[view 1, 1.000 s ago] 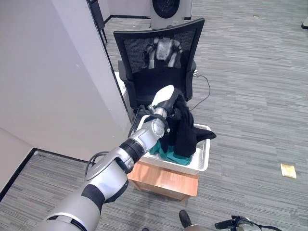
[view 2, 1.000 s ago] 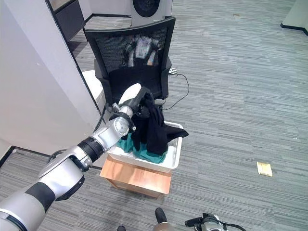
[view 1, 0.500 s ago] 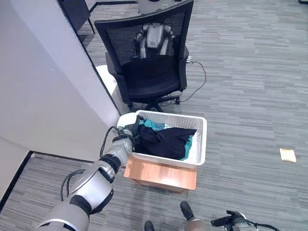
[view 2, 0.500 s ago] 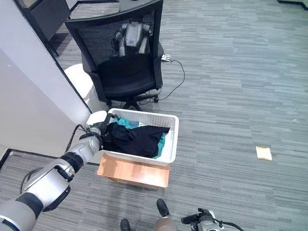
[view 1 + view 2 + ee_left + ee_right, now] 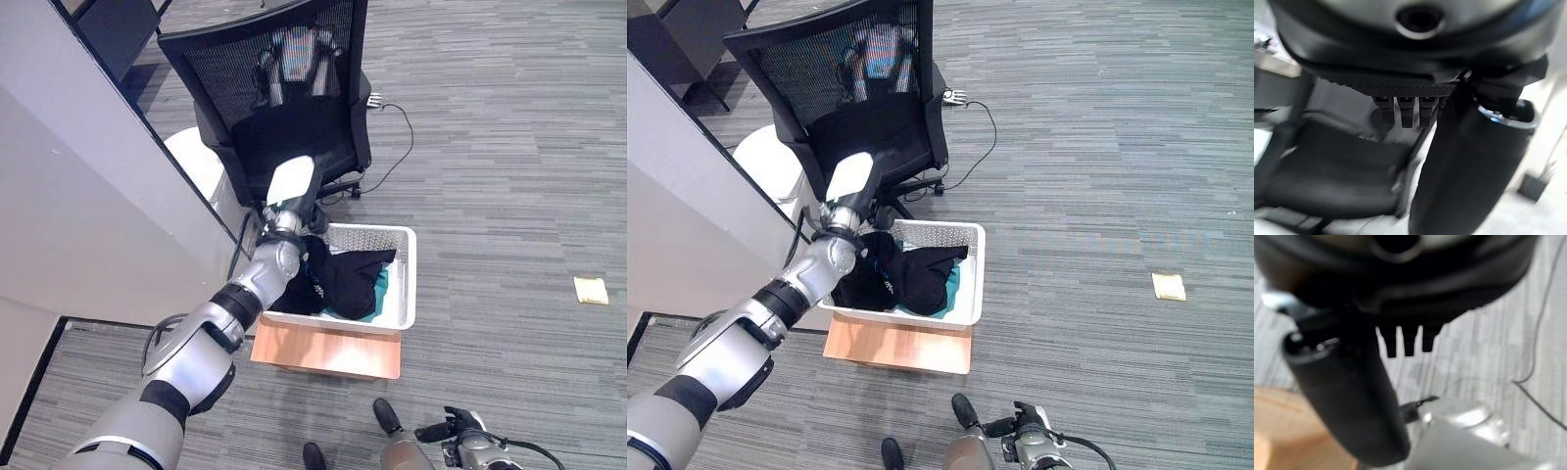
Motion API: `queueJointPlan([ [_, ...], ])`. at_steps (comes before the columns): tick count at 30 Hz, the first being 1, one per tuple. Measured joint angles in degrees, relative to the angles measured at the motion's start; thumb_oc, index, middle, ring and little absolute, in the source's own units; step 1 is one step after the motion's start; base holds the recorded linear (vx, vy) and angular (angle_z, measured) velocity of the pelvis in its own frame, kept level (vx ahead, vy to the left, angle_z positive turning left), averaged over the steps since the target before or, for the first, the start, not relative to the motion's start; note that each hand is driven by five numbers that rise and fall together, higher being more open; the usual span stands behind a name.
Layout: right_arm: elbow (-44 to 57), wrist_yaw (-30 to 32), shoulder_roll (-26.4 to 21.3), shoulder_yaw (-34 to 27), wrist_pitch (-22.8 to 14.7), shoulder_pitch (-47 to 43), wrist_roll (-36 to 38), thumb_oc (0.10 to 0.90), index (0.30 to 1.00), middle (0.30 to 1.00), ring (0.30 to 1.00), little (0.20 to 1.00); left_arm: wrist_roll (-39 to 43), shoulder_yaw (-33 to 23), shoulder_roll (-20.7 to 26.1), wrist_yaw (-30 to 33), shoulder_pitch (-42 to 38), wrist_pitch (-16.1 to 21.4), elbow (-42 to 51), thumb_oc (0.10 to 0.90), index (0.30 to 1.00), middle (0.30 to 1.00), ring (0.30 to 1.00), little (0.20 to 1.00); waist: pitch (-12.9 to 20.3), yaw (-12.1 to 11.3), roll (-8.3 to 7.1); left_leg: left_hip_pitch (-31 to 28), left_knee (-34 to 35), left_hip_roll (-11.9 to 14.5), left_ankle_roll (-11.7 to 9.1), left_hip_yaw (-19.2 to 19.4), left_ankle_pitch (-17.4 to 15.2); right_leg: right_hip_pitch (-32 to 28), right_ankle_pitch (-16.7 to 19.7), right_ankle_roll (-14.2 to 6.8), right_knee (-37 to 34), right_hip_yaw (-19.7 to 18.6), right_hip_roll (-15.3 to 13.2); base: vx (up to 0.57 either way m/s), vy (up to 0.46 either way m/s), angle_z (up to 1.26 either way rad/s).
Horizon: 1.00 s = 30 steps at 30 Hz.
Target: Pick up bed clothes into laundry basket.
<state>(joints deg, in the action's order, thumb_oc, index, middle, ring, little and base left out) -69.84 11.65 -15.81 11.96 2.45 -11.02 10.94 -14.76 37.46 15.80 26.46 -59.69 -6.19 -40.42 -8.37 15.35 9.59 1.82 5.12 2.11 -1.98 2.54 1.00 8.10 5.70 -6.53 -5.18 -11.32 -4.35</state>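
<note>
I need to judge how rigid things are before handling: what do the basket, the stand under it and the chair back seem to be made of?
The laundry basket looks like white moulded plastic, its walls perforated with small holes. The stand beneath it looks like light brown wood or wood laminate, with a smooth matte top. The chair back appears to be black mesh in a dark frame, since shapes show through it.

My two head cameras look steeply down from above, side by side, and share the white laundry basket (image 5: 404, 284), the black office chair (image 5: 862, 108) behind it and the grey floor (image 5: 509, 147). My left wrist camera sits very close behind its robot hand (image 5: 1469, 161), facing the chair. The right wrist camera looks past its robot hand (image 5: 1347, 401) at the floor.
</note>
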Motion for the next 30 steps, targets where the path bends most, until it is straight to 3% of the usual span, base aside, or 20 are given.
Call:
queueJointPlan([
  [3,0.5,0.0,0.4,0.0,-0.1,0.0,-0.6,0.800,0.900,0.900,0.900,0.900,0.0,-0.1,1.5,2.0,-1.5,1.0,6.3,0.800,0.900,0.900,0.900,0.900,-0.7,-0.6,-1.47,-2.5,0.0,0.2,-0.6,-0.2,0.4,-2.7,-0.3,-0.1,0.0,0.6,0.1,0.00,0.003,0.06],
  [6,0.7,0.1,0.3,-0.1,-0.1,-0.6,-0.6,0.800,0.900,0.900,0.900,0.900,0.0,-1.6,2.9,2.3,-1.6,1.3,12.6,0.800,0.900,0.900,0.900,0.900,-0.8,-0.6,-1.86,-2.5,0.0,0.4,-0.6,-1.8,0.4,-3.4,-0.2,0.0,0.0,2.1,0.1,-0.01,0.016,0.28],
  [10,1.0,0.1,0.6,-0.1,-0.2,-0.8,-0.6,0.800,0.900,0.900,0.900,0.900,-0.2,-4.8,6.1,3.8,-0.3,2.2,20.1,0.800,0.900,0.900,0.900,0.900,-1.0,-2.7,-2.21,-2.3,0.0,0.5,-0.5,-2.9,0.3,-3.8,0.0,0.2,-0.1,3.3,0.1,-0.02,0.015,0.14],
  [12,1.4,0.0,0.8,-0.1,-0.2,-0.7,-0.6,0.800,0.900,0.900,0.900,0.900,0.4,-15.0,9.5,6.0,7.2,3.7,30.7,0.800,0.900,0.900,0.900,0.900,-1.1,-4.5,-2.69,-2.6,0.0,0.5,-0.6,-3.3,0.4,-4.2,0.2,0.5,-0.1,3.7,0.1,-0.02,0.011,0.09],
  [14,1.5,-0.1,0.8,-0.2,-0.1,-0.6,-0.7,0.800,0.900,0.900,0.900,0.900,2.0,-21.6,12.3,6.2,12.1,5.0,36.0,0.800,0.900,0.900,0.900,0.900,-1.0,-5.5,-3.14,-2.7,0.0,0.6,-0.6,-3.8,0.4,-4.6,0.2,0.5,-0.1,4.2,0.2,-0.01,0.012,0.16],
  [16,1.5,-0.2,0.7,-0.4,0.0,-0.4,-0.7,0.800,0.900,0.900,0.900,0.900,3.1,-23.7,14.2,5.6,15.8,7.5,41.4,0.800,0.900,0.900,0.900,0.900,-1.0,-5.7,-3.49,-2.7,0.0,0.6,-0.7,-4.7,0.5,-5.0,0.2,0.5,-0.1,5.0,0.1,-0.01,0.011,0.21],
  [17,1.4,-0.4,0.8,-0.9,0.2,0.0,-0.7,0.800,0.900,0.900,0.900,0.900,3.6,-24.8,14.4,6.1,17.5,8.9,46.6,0.800,0.900,0.900,0.900,0.900,-0.9,-7.3,-4.33,-2.9,0.0,0.6,-0.8,-5.0,0.6,-5.3,0.1,0.6,-0.1,5.3,0.1,-0.02,0.008,0.18],
  [21,0.9,-1.1,0.8,-0.7,0.6,-0.1,-0.9,0.800,0.900,0.900,0.900,0.900,5.4,-29.6,17.8,7.2,18.0,10.9,53.2,0.800,0.900,0.900,0.900,0.900,-0.4,-8.7,-5.31,-2.9,0.0,0.7,-1.0,-6.3,0.8,-5.9,0.0,0.4,-0.1,6.5,0.0,-0.02,0.003,0.16],
  [26,0.5,-2.6,0.8,-0.2,1.6,1.1,-1.7,0.800,0.900,0.900,0.900,0.900,5.7,-44.2,24.2,13.8,15.4,13.6,59.7,0.800,0.900,0.900,0.900,0.900,-0.1,-10.9,-5.58,-3.5,0.0,0.7,-1.4,-8.0,1.0,-7.5,-0.6,0.4,-0.3,8.4,0.0,-0.02,0.008,0.19],
  [27,0.5,-2.8,0.8,-0.1,1.8,2.0,-1.9,0.800,0.900,0.900,0.900,0.900,5.7,-47.8,25.6,16.1,15.0,15.4,60.9,0.800,0.900,0.900,0.900,0.900,0.7,-12.9,-5.55,-3.4,0.0,0.8,-1.5,-8.7,1.1,-7.7,-0.8,0.6,-0.2,9.2,0.0,-0.01,0.008,0.29],
  [29,0.5,-2.9,1.0,-0.1,2.0,2.8,-2.2,0.800,0.900,0.900,0.900,0.900,5.8,-51.8,25.7,17.9,16.3,17.7,62.8,0.800,0.900,0.900,0.900,0.900,1.6,-14.4,-5.63,-3.2,0.0,0.8,-1.5,-9.4,1.1,-8.0,-1.1,0.6,-0.2,9.6,0.1,-0.02,0.002,0.20],
  [30,0.7,-2.9,1.1,0.0,2.0,3.5,-3.1,0.800,0.900,0.900,0.900,0.900,7.0,-55.2,25.2,18.3,21.1,20.1,65.0,0.800,0.900,0.900,0.900,0.900,3.0,-15.2,-5.60,-3.3,0.0,0.8,-1.5,-9.4,1.0,-8.0,-1.3,0.5,-0.2,9.5,0.0,-0.02,0.003,0.14],
])
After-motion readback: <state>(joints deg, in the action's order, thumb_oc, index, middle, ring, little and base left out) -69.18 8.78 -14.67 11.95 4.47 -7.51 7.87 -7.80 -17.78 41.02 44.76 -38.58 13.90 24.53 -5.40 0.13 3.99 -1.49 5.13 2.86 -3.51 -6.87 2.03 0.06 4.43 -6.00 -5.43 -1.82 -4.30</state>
